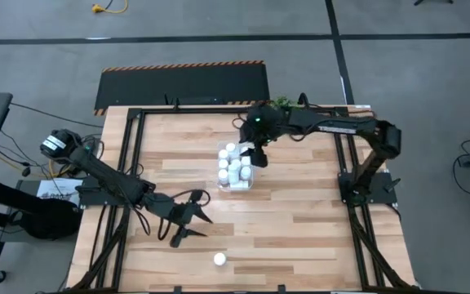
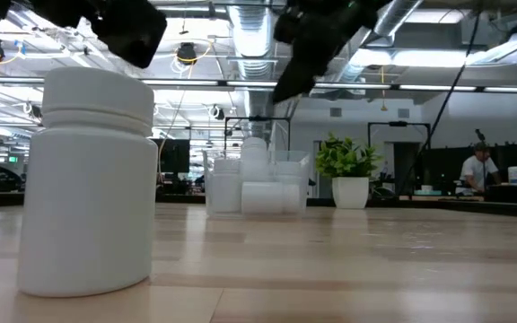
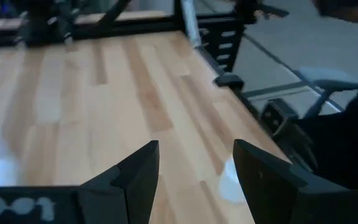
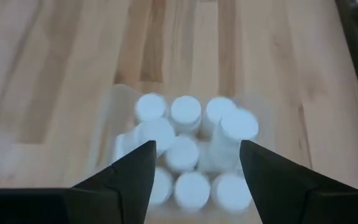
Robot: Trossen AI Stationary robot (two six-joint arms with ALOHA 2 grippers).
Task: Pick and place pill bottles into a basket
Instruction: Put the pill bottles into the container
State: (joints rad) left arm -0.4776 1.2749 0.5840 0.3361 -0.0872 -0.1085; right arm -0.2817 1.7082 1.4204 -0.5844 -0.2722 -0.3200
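The clear basket (image 1: 236, 167) stands mid-table, filled with several white pill bottles (image 4: 185, 112); it also shows in the low view (image 2: 257, 184). One white pill bottle (image 1: 219, 259) stands alone on its base near the table's near edge, large in the low view (image 2: 88, 179). My right gripper (image 1: 253, 157) hangs open and empty just above the basket's far right part. My left gripper (image 1: 192, 216) is open and empty over the table's near left part, a little to the far left of the lone bottle, which shows past its fingers in the left wrist view (image 3: 230, 180).
A small green potted plant (image 1: 281, 104) stands at the table's far edge behind the right arm; it also shows in the low view (image 2: 348, 175). Black frame rails (image 1: 133, 155) run along the table's left and right sides. Bare wood lies between basket and lone bottle.
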